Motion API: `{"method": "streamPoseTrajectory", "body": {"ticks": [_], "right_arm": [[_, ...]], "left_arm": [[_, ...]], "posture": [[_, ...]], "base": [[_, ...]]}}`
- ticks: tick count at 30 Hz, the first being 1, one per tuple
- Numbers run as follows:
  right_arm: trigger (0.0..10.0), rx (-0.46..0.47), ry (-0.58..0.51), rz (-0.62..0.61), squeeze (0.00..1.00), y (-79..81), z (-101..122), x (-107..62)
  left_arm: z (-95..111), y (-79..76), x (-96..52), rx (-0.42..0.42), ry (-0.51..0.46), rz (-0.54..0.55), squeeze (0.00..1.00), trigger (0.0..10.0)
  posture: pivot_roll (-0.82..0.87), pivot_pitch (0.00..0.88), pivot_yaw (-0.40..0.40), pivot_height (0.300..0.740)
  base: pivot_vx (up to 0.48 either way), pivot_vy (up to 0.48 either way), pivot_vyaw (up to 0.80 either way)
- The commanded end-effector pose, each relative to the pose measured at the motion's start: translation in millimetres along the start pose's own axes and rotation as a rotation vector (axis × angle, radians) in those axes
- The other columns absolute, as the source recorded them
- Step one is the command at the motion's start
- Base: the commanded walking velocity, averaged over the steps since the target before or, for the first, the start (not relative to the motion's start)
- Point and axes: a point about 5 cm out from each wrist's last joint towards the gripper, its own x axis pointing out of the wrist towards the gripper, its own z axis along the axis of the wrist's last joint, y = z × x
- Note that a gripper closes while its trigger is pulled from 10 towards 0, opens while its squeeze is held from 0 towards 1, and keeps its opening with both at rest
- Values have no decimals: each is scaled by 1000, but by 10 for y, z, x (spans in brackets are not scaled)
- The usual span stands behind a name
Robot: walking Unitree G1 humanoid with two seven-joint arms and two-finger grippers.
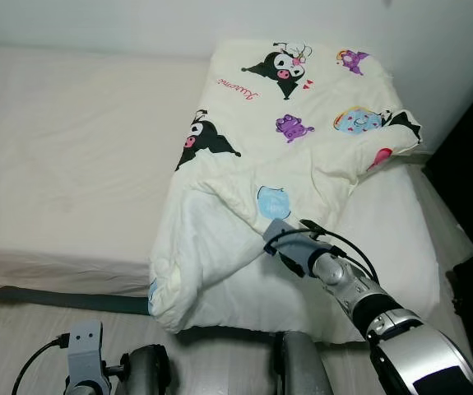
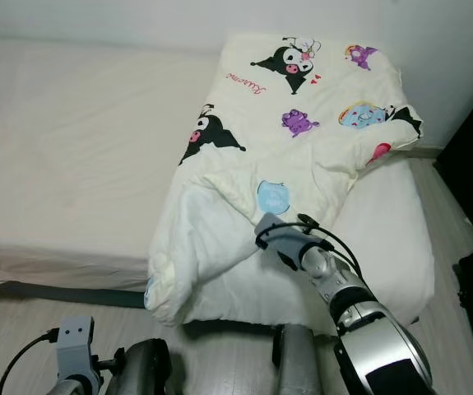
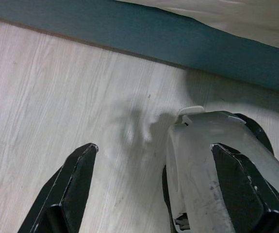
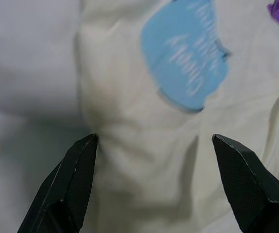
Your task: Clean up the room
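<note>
Comforter [image 1: 294,140]: cream, printed with black, purple and blue cartoon figures; heaped on the right part of the bed, one folded corner drooping over the near edge toward the floor.
Right gripper [image 4: 154,160]: fingers spread wide, nothing between them; poised just above a raised fold of the comforter, beside a blue printed patch [image 4: 185,60]. Seen from the head as a silver arm reaching forward, grey wrist block [image 1: 289,244] over the comforter's near fold, black cable looped above it.
Left gripper [image 3: 154,179]: fingers apart, empty; hanging low over pale wood-grain floor [image 3: 57,97], with the robot's own grey leg shell [image 3: 207,160] between the fingers and the floor.
Bed [image 1: 71,148]: white sheet, bare on the left part; dark teal base strip [image 3: 178,41] along the near edge where it meets the floor.
White wall [image 1: 137,20] behind.
</note>
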Motion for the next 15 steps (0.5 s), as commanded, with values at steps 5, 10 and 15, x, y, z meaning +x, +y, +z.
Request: {"method": "streamPoseTrajectory", "body": {"ticks": [5,10,15], "right_arm": [[10000,15,49,19,0,5,-92,-17],[8941,-29,165,75,0,61,-309,-72],[0,-34,227,119,0,117,-409,-102]], "left_arm": [[-270,27,-94,19,107,1,0,10000],[-278,18,-97,22,109,-6,0,10000],[-268,48,-98,21,106,0,0,10000]], "posture": [[-37,269,-24,590],[-36,272,-29,590],[-30,273,-33,590]], "base": [[0,0,0],[0,0,0],[0,0,0]]}}
